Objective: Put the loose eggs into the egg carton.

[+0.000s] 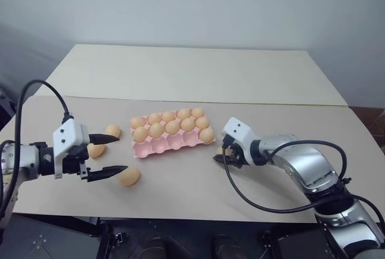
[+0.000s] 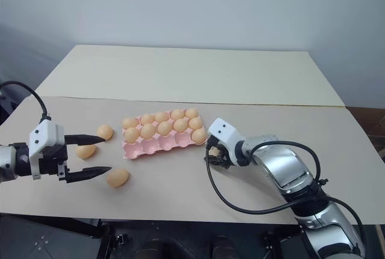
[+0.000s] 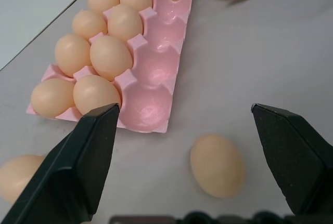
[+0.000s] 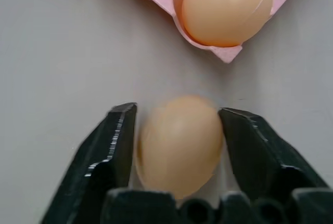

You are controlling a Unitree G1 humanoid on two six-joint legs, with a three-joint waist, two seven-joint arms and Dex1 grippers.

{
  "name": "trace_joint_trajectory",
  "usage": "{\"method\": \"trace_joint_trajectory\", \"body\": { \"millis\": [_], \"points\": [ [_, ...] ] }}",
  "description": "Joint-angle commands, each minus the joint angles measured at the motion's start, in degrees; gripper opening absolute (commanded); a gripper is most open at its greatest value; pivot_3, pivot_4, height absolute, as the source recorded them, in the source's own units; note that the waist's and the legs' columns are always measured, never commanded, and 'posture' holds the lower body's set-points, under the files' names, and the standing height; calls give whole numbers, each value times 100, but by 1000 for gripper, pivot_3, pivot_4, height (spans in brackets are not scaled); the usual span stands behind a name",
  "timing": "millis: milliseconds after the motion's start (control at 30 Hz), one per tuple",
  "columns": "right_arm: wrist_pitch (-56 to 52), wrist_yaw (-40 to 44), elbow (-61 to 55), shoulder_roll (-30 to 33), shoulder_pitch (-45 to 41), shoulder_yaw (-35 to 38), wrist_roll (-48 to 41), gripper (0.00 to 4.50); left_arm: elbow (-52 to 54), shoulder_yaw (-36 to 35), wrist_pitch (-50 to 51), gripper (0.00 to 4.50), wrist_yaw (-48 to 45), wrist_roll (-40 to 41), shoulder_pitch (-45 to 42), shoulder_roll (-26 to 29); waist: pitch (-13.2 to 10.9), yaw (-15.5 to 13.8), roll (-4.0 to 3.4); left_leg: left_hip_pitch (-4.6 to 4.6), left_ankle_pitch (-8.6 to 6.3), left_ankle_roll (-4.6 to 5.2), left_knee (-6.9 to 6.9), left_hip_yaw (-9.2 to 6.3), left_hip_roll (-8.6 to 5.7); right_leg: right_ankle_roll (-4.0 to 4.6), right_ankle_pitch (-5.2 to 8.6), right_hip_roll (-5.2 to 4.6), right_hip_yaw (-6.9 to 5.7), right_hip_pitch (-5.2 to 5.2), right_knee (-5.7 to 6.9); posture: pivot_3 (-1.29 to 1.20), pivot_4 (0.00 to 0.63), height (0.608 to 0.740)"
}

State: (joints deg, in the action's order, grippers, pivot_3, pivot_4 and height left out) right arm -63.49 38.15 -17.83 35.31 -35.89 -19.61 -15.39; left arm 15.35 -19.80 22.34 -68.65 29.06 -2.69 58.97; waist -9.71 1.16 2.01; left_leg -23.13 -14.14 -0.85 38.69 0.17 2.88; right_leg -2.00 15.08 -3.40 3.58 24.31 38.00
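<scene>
1. Left gripper (image 1: pixel 107 155) wide open, hovering over table (image 1: pixel 180 85) among three loose eggs (image 1: pixel 129 176).
2. Right gripper (image 4: pixel 177 130) closing on one egg (image 4: pixel 178 143) lying just beside carton (image 1: pixel 171 145) corner.
3. Step: pickup.
4. Next: lift, carry to an empty near-row cup, release gently.

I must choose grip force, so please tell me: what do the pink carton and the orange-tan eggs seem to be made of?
The flat pink moulded egg carton looks like thin plastic or pressed pulp; its cups show a soft sheen, so plastic seems likelier. The small orange-tan oval eggs look smooth and matte, one with a faint seam line, suggesting moulded plastic rather than real shell.
</scene>
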Motion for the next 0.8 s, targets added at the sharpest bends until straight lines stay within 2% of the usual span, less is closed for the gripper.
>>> {"method": "trace_joint_trajectory", "body": {
  "millis": [33,67,300,367,567,800],
  "points": [
    [-98,-43,-160,19,-88,150,-21,1718,129,-64,-71,4415,25,-18,-58,67,0,-2,0,0,0,0,0,0,0,0,0,0,0,0,0,0,150,740],
    [-119,-64,-203,34,-94,177,-8,1582,123,-61,-75,4415,28,-27,-59,69,0,-2,0,0,0,0,0,0,0,0,0,0,0,0,0,0,150,740],
    [-212,-32,-715,230,-341,320,-40,1582,130,-24,-70,4415,89,-45,-68,51,-1,6,-1,-1,0,0,0,-1,0,0,0,0,0,1,0,0,150,740],
    [-90,-77,-821,122,-556,438,-75,1582,139,-25,-66,4415,99,-50,-56,43,-1,15,-1,0,0,0,0,-1,0,0,0,0,0,2,1,0,150,740],
    [329,-387,-356,-737,-1024,550,-62,1582,181,-43,-38,4415,131,-55,-10,28,-1,85,-1,-2,0,0,-1,-2,1,0,0,0,0,3,1,0,150,740],
    [1496,-867,434,-1626,-1043,143,542,1582,276,-121,95,4415,198,-14,105,58,-1,133,-1,-6,0,0,-1,-3,0,0,0,-1,-1,8,4,0,150,740]
  ]
}}
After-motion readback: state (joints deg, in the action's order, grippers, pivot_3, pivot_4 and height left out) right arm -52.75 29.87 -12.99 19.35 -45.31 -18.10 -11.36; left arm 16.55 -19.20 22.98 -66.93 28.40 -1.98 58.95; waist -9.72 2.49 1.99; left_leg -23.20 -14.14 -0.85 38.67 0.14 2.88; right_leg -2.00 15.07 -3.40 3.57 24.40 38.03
